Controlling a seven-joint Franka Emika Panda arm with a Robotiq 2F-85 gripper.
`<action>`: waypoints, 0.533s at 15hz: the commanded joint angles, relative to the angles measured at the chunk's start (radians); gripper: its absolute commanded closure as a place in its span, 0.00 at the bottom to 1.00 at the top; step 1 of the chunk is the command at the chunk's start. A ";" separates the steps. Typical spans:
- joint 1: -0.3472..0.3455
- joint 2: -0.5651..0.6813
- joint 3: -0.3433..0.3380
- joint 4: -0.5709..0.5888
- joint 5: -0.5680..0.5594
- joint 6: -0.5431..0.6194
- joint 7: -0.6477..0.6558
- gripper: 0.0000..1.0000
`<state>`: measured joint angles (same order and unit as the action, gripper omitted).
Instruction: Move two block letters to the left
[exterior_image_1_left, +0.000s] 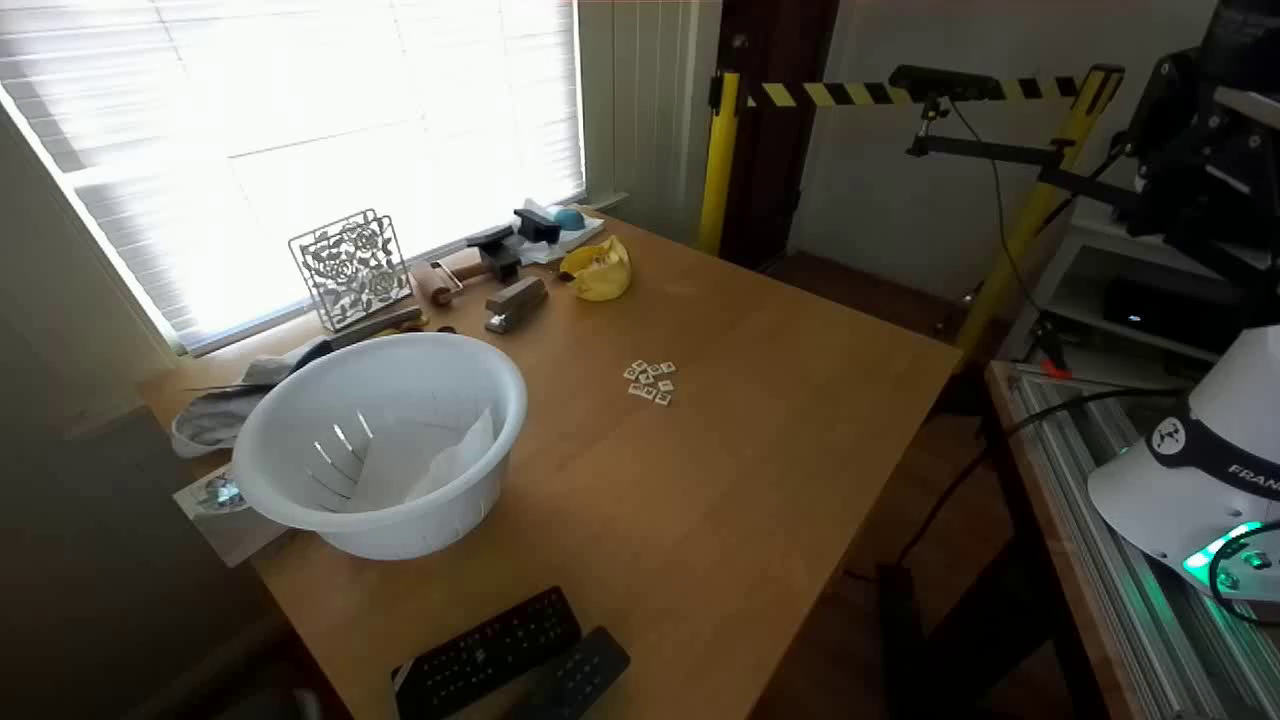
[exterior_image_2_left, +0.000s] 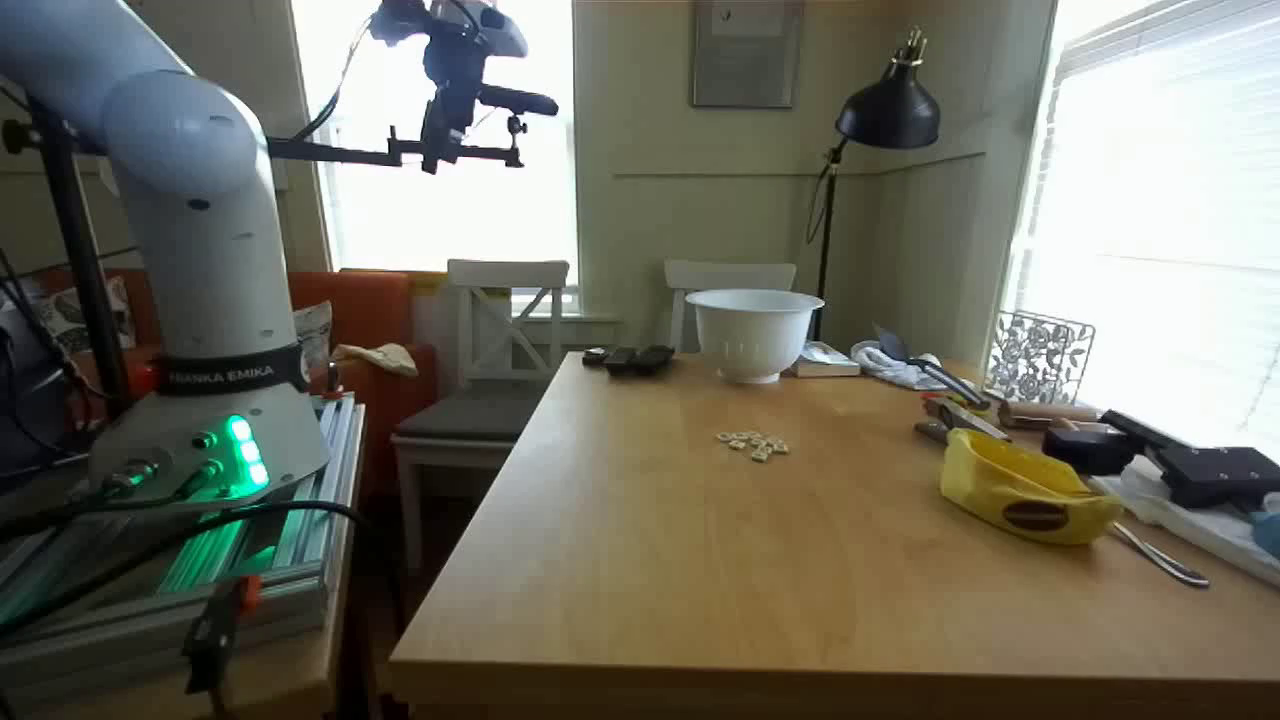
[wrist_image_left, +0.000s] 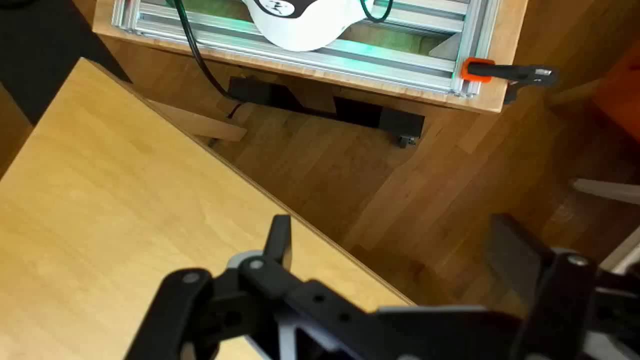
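Observation:
Several tiny pale block letters (exterior_image_1_left: 650, 382) lie flat in a loose cluster on the wooden table (exterior_image_1_left: 760, 480). They show in both exterior views, also here (exterior_image_2_left: 752, 443). They are out of view in the wrist view. My gripper (wrist_image_left: 392, 220) is open, its two black fingers wide apart with nothing between them. In the wrist view its left finger is over the table's edge and its right finger over the floor. In an exterior view the dark gripper (exterior_image_2_left: 440, 125) is raised high above table level, well away from the letters.
A white bowl (exterior_image_1_left: 420, 535) and black remote controls (exterior_image_1_left: 490, 645) stand on the table. A yellow object (exterior_image_2_left: 1010, 490), a stapler (exterior_image_1_left: 515, 303) and a metal rack (exterior_image_1_left: 352, 270) are by the window. A floor gap separates the table from the robot's base (exterior_image_2_left: 210, 430).

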<state>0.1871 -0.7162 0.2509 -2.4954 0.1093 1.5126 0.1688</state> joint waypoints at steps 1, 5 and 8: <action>0.000 0.001 0.000 0.003 0.000 -0.003 0.000 0.00; 0.000 0.001 0.000 0.003 0.000 -0.003 0.000 0.00; -0.021 0.014 -0.002 0.002 -0.007 0.017 0.028 0.00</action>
<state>0.1871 -0.7162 0.2509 -2.4954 0.1093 1.5127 0.1688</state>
